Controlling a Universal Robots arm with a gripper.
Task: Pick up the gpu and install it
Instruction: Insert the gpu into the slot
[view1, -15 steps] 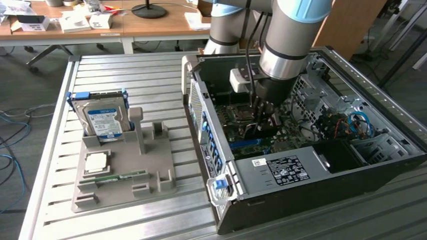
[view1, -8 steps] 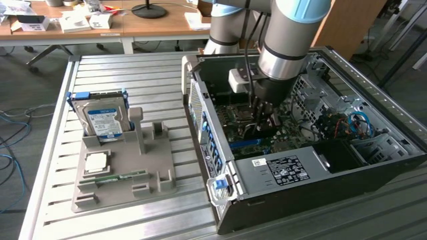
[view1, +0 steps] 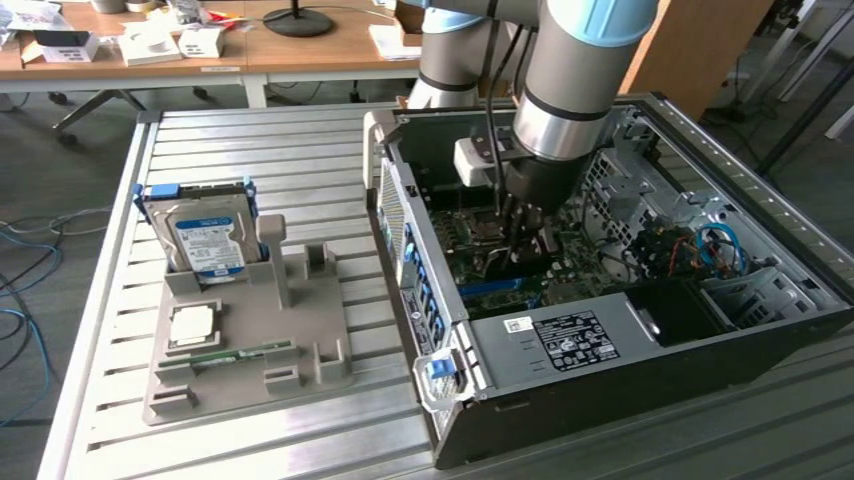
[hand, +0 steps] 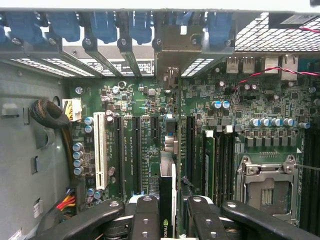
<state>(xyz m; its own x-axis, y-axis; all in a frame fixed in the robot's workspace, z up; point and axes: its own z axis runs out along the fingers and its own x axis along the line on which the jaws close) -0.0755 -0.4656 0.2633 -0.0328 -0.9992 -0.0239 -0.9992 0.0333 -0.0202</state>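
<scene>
The gpu (hand: 167, 150) appears edge-on in the wrist view as a thin dark card with a green logo on its near end. Its grey metal bracket (hand: 172, 42) stands against the case's rear slot openings. My gripper (hand: 172, 202) is shut on it, one black finger (hand: 146, 215) on each side. The card stands upright over the green motherboard (hand: 125, 100), in line with a black expansion slot between its neighbours. Whether it is seated I cannot tell. In the exterior view my gripper (view1: 523, 235) reaches down inside the open computer case (view1: 587, 340), with the gpu (view1: 514, 268) partly hidden under it.
On the exterior view's left, a grey fixture tray (view1: 314, 340) holds a silver hard drive (view1: 207, 240), a processor chip (view1: 194, 325) and a green memory stick (view1: 227, 352). A white slot (hand: 100, 150), memory modules (hand: 210, 165), the processor socket (hand: 267, 187) and loose cables (view1: 707, 250) surround the card.
</scene>
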